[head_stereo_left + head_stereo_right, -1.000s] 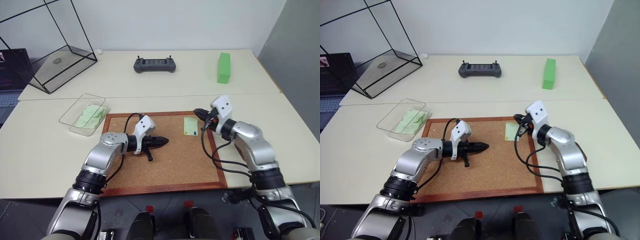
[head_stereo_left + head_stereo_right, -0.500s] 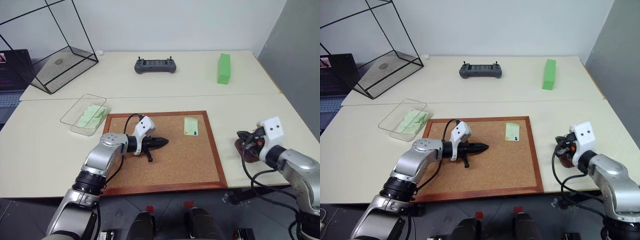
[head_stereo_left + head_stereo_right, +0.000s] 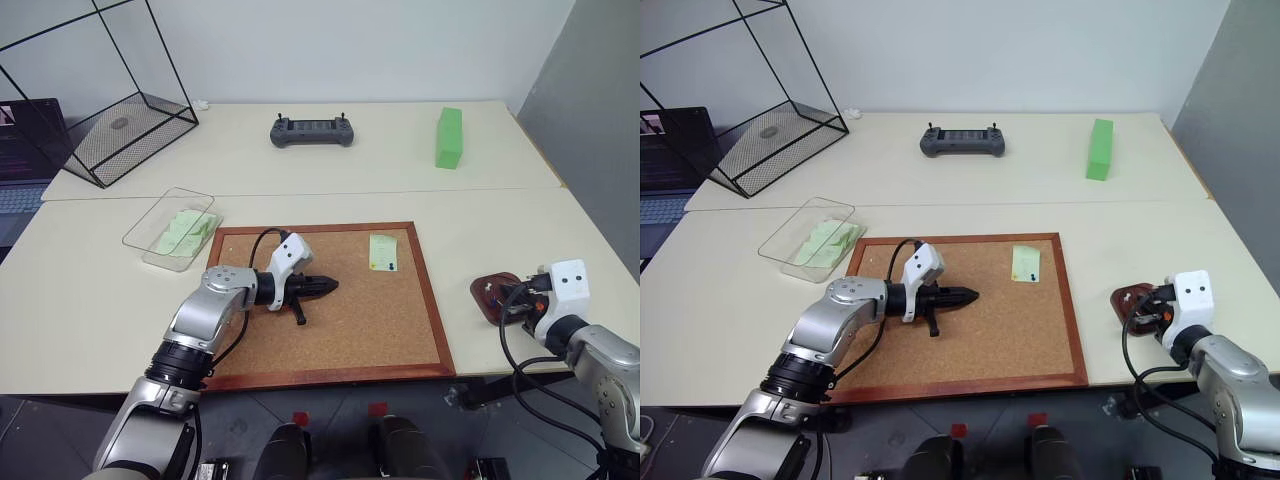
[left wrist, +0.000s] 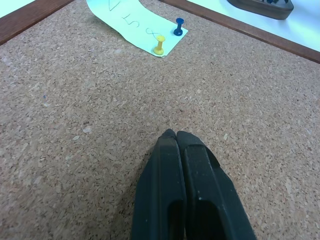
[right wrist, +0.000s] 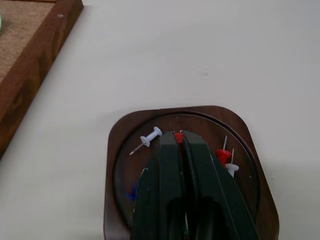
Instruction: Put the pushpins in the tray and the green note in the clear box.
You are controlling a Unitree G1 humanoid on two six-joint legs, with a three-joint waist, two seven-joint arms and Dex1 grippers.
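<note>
The pale green note [image 3: 382, 252] lies on the cork board [image 3: 330, 340], held there by a yellow pushpin [image 4: 159, 45] and a blue pushpin [image 4: 178, 27]. The small brown tray [image 5: 114, 150] sits on the table right of the board. Inside it lie a white pushpin [image 5: 149, 138], a red one [image 5: 223, 155] and a blue one [image 5: 131, 194]. My right gripper [image 5: 179, 137] hangs low over the tray, shut on another red pushpin at its tips. My left gripper [image 3: 325, 285] is shut and empty over the middle of the board. The clear box [image 3: 170, 228] holds green slips.
A black wire-frame cube [image 3: 100, 110] stands at the back left, with a laptop [image 3: 15, 150] beside it. Along the far side of the table sit a dark controller [image 3: 310, 130] and a bright green block [image 3: 448, 137]. The table's edge is near on the right.
My right gripper has left the green note on the board and swung right and down to the tray. The left arm has not moved.
</note>
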